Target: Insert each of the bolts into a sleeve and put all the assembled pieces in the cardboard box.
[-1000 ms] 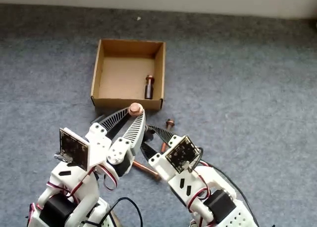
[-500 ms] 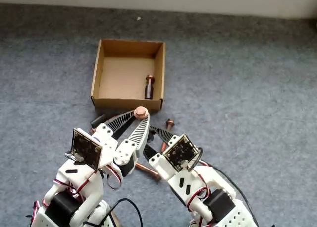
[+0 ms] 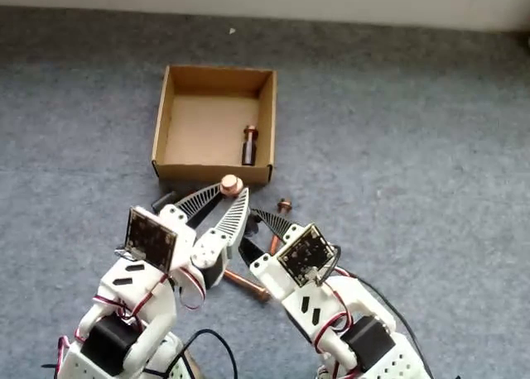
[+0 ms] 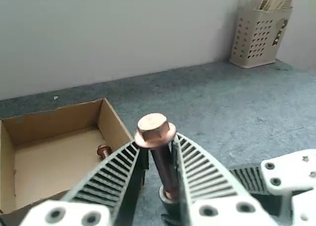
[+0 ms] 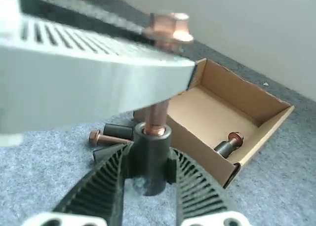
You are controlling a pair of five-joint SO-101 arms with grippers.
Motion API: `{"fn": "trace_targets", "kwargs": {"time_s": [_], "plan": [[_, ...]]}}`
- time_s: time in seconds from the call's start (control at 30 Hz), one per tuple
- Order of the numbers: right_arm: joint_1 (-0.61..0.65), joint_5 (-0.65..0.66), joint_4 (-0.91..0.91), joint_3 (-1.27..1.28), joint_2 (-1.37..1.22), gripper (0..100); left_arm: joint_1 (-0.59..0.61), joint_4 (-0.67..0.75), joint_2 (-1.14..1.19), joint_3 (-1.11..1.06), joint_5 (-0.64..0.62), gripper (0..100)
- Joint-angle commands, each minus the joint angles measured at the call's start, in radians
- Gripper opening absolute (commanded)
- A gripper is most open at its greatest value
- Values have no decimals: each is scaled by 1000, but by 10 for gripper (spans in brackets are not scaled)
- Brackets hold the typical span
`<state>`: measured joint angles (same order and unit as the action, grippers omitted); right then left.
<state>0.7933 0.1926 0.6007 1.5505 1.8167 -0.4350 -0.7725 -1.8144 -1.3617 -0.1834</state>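
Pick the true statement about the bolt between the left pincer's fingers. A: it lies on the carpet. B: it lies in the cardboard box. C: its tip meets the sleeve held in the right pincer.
C: the left pincer has let go of the upright bolt, tip at the sleeve in the right pincer.

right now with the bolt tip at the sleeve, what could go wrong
The copper hex-head bolt has only its tip in the black cylindrical sleeve; any tilt could jam it on the rim or push the sleeve from the right fingers. The left fingers are opening around the shaft right under the head, so they may hit the sleeve before the bolt seats.
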Motion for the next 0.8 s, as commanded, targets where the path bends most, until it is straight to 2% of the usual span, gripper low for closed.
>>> {"fn": "trace_targets", "kwargs": {"time_s": [0.0,0.2,0.43,0.77], "plan": [[-13,5,-27,-93,18,5,64,5,-1,-1,12,111],[-77,5,-27,-93,18,5,58,-52,1,7,14,167],[-81,5,-27,-87,18,5,-22,-164,2,70,17,207],[-82,5,-27,-85,18,5,27,-255,2,193,23,204]]}}
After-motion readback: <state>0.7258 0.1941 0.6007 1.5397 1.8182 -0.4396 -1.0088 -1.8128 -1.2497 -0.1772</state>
